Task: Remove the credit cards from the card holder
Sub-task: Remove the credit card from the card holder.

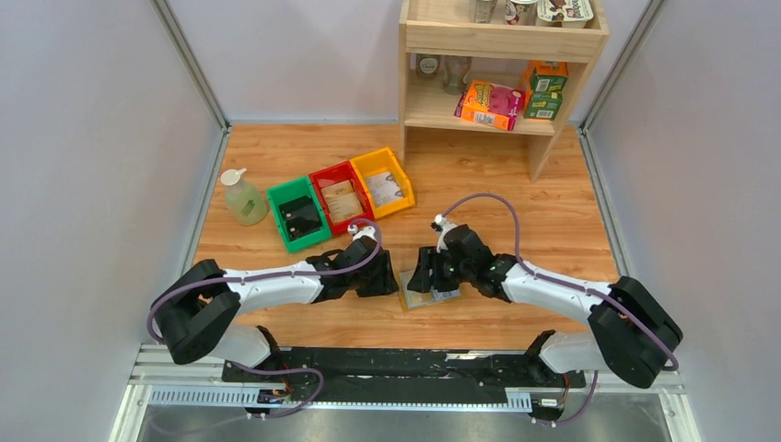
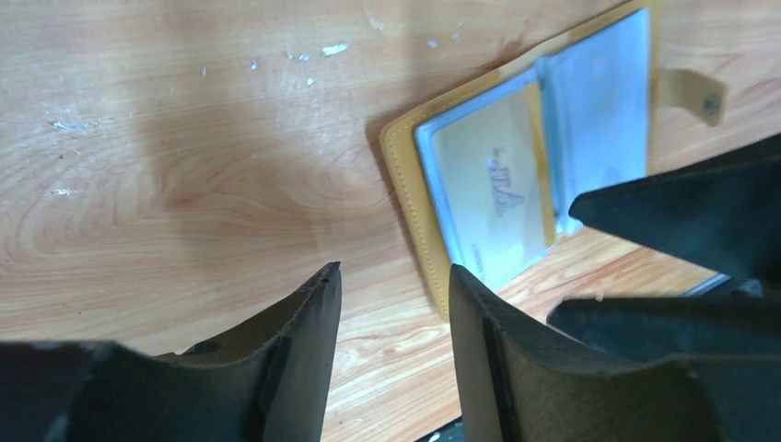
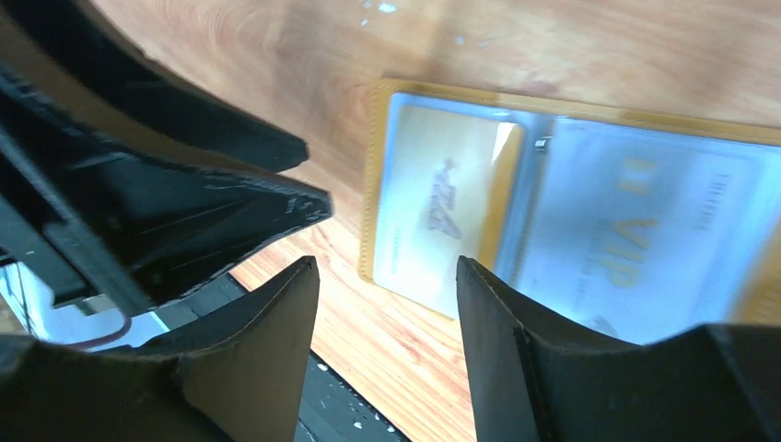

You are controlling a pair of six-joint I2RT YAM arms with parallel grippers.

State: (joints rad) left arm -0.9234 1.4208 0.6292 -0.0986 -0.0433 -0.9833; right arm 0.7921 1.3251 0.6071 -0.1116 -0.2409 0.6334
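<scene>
**Card holder, open, cards still in pockets**

Item: card holder, mustard-yellow. It lies unfolded and flat on the wooden table, inner side up, towards the near edge at the middle, between the two arms. Its clear, pale blue-grey pockets face up. A yellow snap tab sticks out from one edge.

Contents: credit cards, both seated in their pockets.
- Gold card with a dark emblem, in the pocket on the left gripper's side.
- Pale card with gold lettering, in the adjoining pocket.

Left gripper: low beside the holder's edge. The jaws are parted, with bare wood and a bit of the holder's border between them and nothing held. One finger overlaps the holder's stitched border in the wrist view; contact cannot be told.

Right gripper: low over the holder, facing the left one. The jaws are parted and hold nothing. One finger crosses the holder's near edge in the wrist view; contact cannot be told.

Surroundings, further back on the table:
- Green bin, red bin and yellow bin, side by side in a row.
- Pale green bottle, to the left of the bins.
- Wooden shelf, at the rear right, with boxed goods.
</scene>
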